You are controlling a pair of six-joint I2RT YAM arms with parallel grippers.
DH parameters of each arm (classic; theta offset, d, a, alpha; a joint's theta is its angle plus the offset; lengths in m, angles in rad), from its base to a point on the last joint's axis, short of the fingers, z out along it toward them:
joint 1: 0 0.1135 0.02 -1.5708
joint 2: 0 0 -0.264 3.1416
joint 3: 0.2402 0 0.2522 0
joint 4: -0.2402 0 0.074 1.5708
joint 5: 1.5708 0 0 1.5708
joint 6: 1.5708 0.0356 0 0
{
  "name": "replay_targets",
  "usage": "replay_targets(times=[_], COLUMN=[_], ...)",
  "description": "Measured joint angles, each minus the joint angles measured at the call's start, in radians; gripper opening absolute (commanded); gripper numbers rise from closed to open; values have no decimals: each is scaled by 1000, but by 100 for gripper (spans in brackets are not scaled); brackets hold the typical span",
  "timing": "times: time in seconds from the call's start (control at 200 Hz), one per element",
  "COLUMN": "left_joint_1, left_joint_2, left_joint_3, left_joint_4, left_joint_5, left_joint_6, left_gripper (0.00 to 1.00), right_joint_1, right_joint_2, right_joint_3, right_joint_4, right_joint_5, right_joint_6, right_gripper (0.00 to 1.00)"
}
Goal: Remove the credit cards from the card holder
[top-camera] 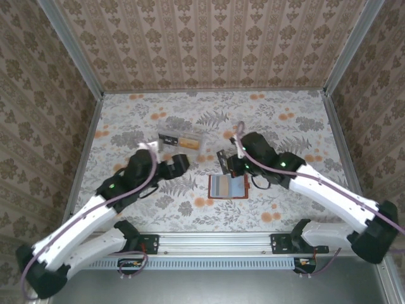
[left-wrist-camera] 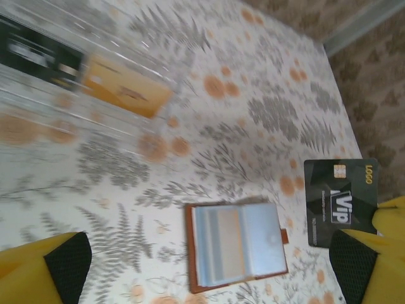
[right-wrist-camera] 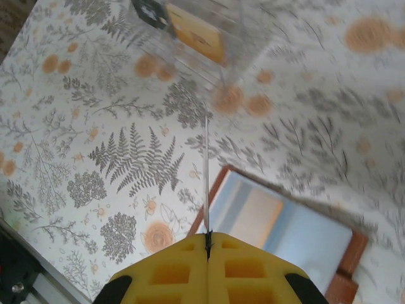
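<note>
Closest in, the right gripper (right-wrist-camera: 207,239) is clenched on a dark grey card (right-wrist-camera: 207,177), seen edge-on as a thin line. Its long axis runs across the way the jaws point. From the left wrist its face shows, with a gold chip and "VIP" in white letters. The left gripper (top-camera: 181,163) is released, its yellow fingers (left-wrist-camera: 38,269) spread wide apart with nothing between the jaws.

Just past the right jaws, and ahead between the left jaws, the card holder (left-wrist-camera: 235,246) lies open and flat on the flowered table (top-camera: 126,114). Its long axis runs across the table from side to side. It has a reddish-brown rim, a small tab at one end and blue-grey sleeves facing up, with an orange-tan card (left-wrist-camera: 228,244) in one pocket.

Farther out from both jaws sits a clear box (top-camera: 182,140), blurred in the wrist views, holding a black card (left-wrist-camera: 38,54) beside an orange card (left-wrist-camera: 126,94).
</note>
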Motion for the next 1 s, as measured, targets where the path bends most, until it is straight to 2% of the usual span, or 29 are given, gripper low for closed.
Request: replay_targets(times=[0.165, 0.325, 0.68, 1.0], left_joint_1=[73, 93, 93, 93], left_joint_2=[-276, -427, -470, -484], left_joint_3=[-13, -14, 5, 50], left_joint_4=[-193, -340, -529, -604], left_joint_5=[-67, -108, -154, -177], left_joint_6=[15, 19, 26, 26], left_gripper=[100, 100, 100, 100], right_joint_1=[68, 104, 122, 124], right_joint_2=[272, 533, 959, 1093], right_joint_3=[294, 589, 1145, 1255], right_joint_4=[-49, -106, -211, -227], right_joint_5=[19, 30, 45, 77], right_joint_6=[-178, -346, -646, -863], right_gripper=[0, 0, 0, 0])
